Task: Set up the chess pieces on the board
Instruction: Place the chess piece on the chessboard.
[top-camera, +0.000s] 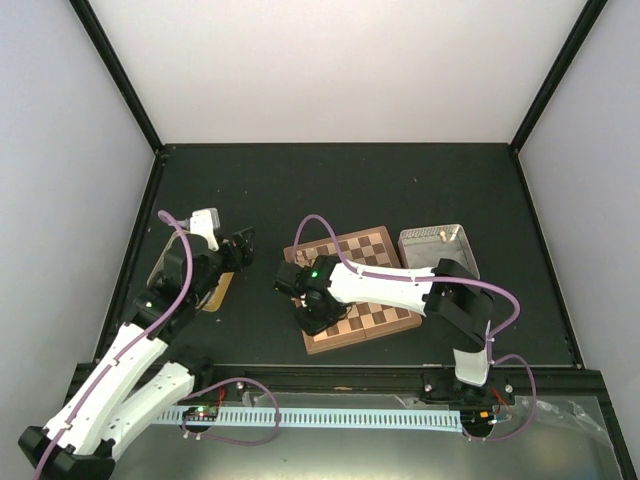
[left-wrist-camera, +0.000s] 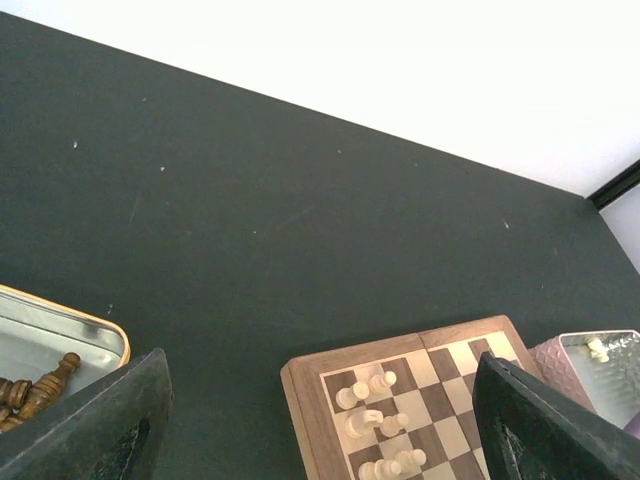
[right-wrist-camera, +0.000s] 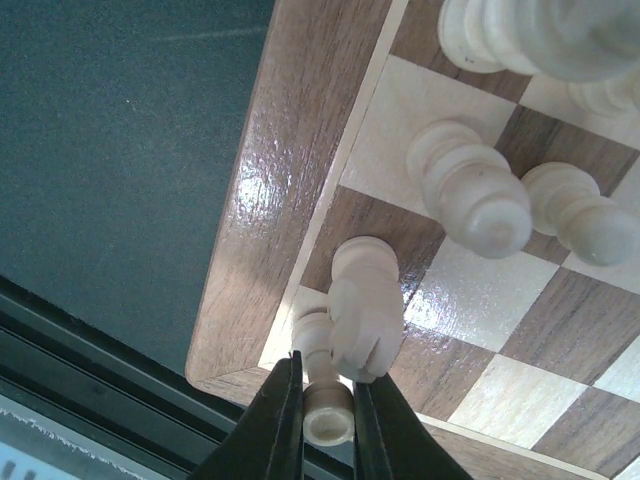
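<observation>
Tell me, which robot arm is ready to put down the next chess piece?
Right. The right gripper holds a pale piece at the board's corner. The left gripper is open, empty, near the tin.

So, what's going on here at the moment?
The right gripper is shut on a pale chess piece at a corner square of the board, beside a few pale pieces standing there. The left gripper hangs open above the table, near the gold tin that holds dark pieces.
</observation>
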